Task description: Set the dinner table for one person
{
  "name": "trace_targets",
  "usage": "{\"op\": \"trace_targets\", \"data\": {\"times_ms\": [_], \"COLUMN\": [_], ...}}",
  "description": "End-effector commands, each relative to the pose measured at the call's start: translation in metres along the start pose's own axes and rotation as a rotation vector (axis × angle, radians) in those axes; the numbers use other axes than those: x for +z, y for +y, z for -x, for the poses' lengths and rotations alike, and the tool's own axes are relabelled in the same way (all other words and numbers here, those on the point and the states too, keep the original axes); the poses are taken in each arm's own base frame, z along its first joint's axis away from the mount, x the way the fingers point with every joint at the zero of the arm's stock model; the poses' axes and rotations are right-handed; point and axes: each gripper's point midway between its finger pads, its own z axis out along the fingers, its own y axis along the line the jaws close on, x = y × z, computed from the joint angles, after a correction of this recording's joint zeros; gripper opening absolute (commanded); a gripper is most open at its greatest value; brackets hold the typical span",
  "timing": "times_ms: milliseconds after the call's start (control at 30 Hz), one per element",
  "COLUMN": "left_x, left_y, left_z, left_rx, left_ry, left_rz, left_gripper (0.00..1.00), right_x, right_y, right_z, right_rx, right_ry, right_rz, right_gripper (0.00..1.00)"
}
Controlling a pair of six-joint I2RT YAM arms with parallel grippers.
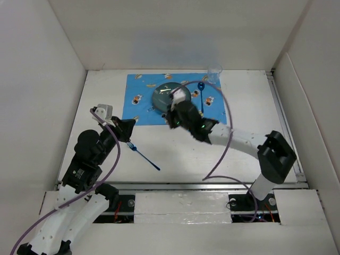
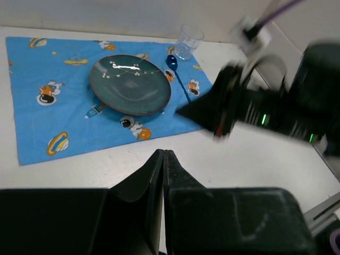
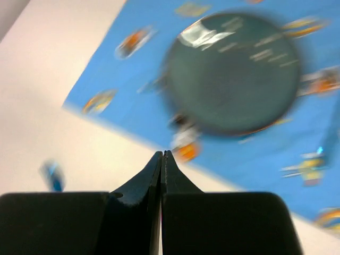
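Observation:
The white dinner table (image 1: 175, 154) carries a blue cartoon placemat (image 1: 139, 98) at the back. A dark green plate (image 1: 162, 95) lies on the mat, with a blue spoon (image 1: 201, 95) to its right and a clear glass (image 1: 214, 74) at the mat's far right corner. A blue fork (image 1: 144, 156) lies on the bare table. My left gripper (image 1: 132, 126) is shut and empty, just above and left of the fork's head. My right gripper (image 1: 172, 118) is shut and empty at the mat's near edge, in front of the plate (image 3: 234, 71).
White walls enclose the table on three sides. In the left wrist view, the right arm (image 2: 265, 111) fills the right side, with the plate (image 2: 130, 85), spoon (image 2: 178, 74) and glass (image 2: 189, 40) beyond. A blue blur (image 3: 52, 175) at the left of the right wrist view may be the fork.

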Motion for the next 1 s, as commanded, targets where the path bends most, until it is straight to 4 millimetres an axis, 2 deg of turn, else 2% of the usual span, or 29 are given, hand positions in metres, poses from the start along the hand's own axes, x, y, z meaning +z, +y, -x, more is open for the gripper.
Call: {"op": "trace_targets", "data": {"times_ms": [0, 33, 67, 100, 167, 200, 333, 400, 467, 633, 667, 700, 733, 833, 900, 967], "left_x": [-0.008, -0.01, -0.011, -0.013, -0.018, -0.02, -0.031, -0.034, -0.036, -0.036, -0.037, -0.037, -0.036, -0.038, -0.036, -0.036], "left_y": [0.0, -0.001, 0.005, 0.005, 0.009, 0.011, 0.016, 0.016, 0.016, 0.016, 0.016, 0.016, 0.016, 0.013, 0.015, 0.011], "left_z": [0.023, 0.026, 0.031, 0.032, 0.037, 0.037, 0.046, 0.049, 0.052, 0.051, 0.051, 0.051, 0.05, 0.053, 0.05, 0.05], "left_rx": [-0.006, -0.008, -0.012, -0.021, -0.03, -0.033, -0.049, -0.056, -0.058, -0.057, -0.054, -0.054, -0.053, -0.054, -0.054, -0.053], "left_ry": [-0.1, -0.11, -0.129, -0.134, -0.161, -0.173, -0.226, -0.242, -0.257, -0.253, -0.25, -0.25, -0.248, -0.261, -0.246, -0.247], "left_rz": [0.011, 0.008, 0.044, 0.048, 0.074, 0.082, 0.11, 0.109, 0.113, 0.108, 0.113, 0.113, 0.111, 0.095, 0.103, 0.084], "left_gripper": [0.0, 0.0, 0.0, 0.06, 0.1, 0.15, 0.29, 0.4, 0.44, 0.44, 0.44, 0.44, 0.44, 0.44, 0.44, 0.44], "right_x": [-0.004, -0.006, -0.007, -0.008, -0.008, -0.003, -0.002, 0.003, 0.012, 0.022, 0.026, 0.026, 0.027, 0.03, 0.031, 0.037], "right_y": [0.074, 0.082, 0.108, 0.114, 0.137, 0.145, 0.166, 0.167, 0.167, 0.163, 0.163, 0.163, 0.164, 0.16, 0.166, 0.167], "right_z": [-0.076, -0.084, -0.101, -0.116, -0.136, -0.147, -0.165, -0.176, -0.188, -0.215, -0.222, -0.222, -0.224, -0.226, -0.213, -0.188], "right_rx": [-0.052, -0.076, -0.107, -0.14, -0.179, -0.198, -0.223, -0.227, -0.235, -0.255, -0.242, -0.242, -0.244, -0.237, -0.215, -0.153], "right_ry": [0.057, 0.06, 0.088, 0.133, 0.176, 0.193, 0.22, 0.245, 0.28, 0.352, 0.362, 0.362, 0.362, 0.375, 0.345, 0.328], "right_rz": [0.109, 0.08, 0.111, 0.115, 0.151, 0.16, 0.187, 0.187, 0.163, 0.135, 0.131, 0.131, 0.131, 0.096, 0.099, 0.091], "right_gripper": [0.08, 0.16, 0.3, 0.34, 0.4, 0.42, 0.48, 0.48, 0.48, 0.46, 0.42, 0.42, 0.36, 0.03, 0.0, 0.0]}}
